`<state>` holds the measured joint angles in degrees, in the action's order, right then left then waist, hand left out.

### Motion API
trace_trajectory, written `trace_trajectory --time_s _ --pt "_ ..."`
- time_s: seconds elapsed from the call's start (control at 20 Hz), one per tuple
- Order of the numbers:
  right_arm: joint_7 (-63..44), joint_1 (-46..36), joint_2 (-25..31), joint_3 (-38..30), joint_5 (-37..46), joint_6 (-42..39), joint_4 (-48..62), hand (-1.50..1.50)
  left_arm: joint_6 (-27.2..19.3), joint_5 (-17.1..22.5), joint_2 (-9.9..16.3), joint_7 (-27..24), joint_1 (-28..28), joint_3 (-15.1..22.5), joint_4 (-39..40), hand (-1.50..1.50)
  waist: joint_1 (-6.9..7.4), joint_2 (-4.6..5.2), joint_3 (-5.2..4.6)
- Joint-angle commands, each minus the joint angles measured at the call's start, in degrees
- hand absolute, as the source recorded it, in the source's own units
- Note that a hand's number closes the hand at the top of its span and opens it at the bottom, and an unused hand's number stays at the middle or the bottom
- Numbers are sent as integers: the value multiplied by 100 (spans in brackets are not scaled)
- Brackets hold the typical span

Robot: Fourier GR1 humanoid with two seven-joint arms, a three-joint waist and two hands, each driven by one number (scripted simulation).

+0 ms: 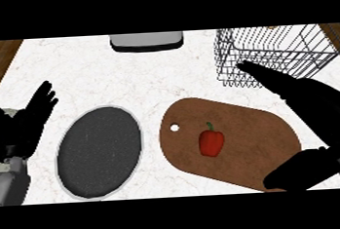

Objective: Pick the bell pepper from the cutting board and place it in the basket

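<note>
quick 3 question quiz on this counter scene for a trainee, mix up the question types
1. True or false: the bell pepper already lies in the basket.
2. Which thing lies between the left hand and the cutting board? A) a kettle B) the dark plate C) a mug
3. Fill in: the right hand has its fingers stretched toward the ____.

Key
1. False: it lies on the cutting board, untouched.
2. B
3. basket
</note>
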<state>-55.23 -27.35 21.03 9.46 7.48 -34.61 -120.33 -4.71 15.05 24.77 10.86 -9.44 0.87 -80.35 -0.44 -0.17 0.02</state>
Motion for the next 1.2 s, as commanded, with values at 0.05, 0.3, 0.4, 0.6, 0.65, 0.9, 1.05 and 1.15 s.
trace_trajectory --time_s 0.05,0.3,0.4,0.6,0.65,0.9,1.05,1.15 --pt "902 1037 -340 484 1375 553 -80 -150 -265 -288 -169 308 27 78 -307 0 50 16 3" --pt "2094 815 -827 799 2410 1528 1399 -150 193 -188 -153 -28 -179 -67 63 0 110 38 2" --pt "2033 1032 -1018 640 2250 1750 1050 -150 307 -143 -81 6 -115 -210 153 0 68 20 0" --pt "2903 1075 -1292 960 2906 2385 2479 -150 -88 -442 -345 300 -171 -58 -232 0 97 21 1" --pt "2472 1050 -1295 955 2824 1900 2037 -150 186 -457 -346 110 -75 -192 -37 0 61 15 -2" --pt "2374 867 -1515 1000 3036 1805 2718 -150 203 -476 -392 221 -173 -316 -97 0 66 15 -2" --pt "2768 1035 -1338 822 3071 1646 2743 -150 416 -555 -451 -95 -593 -536 647 0 35 20 -2" --pt "2955 942 -1302 614 3084 1644 3105 -150 372 -593 -536 282 -170 -380 -82 0 60 16 -1"
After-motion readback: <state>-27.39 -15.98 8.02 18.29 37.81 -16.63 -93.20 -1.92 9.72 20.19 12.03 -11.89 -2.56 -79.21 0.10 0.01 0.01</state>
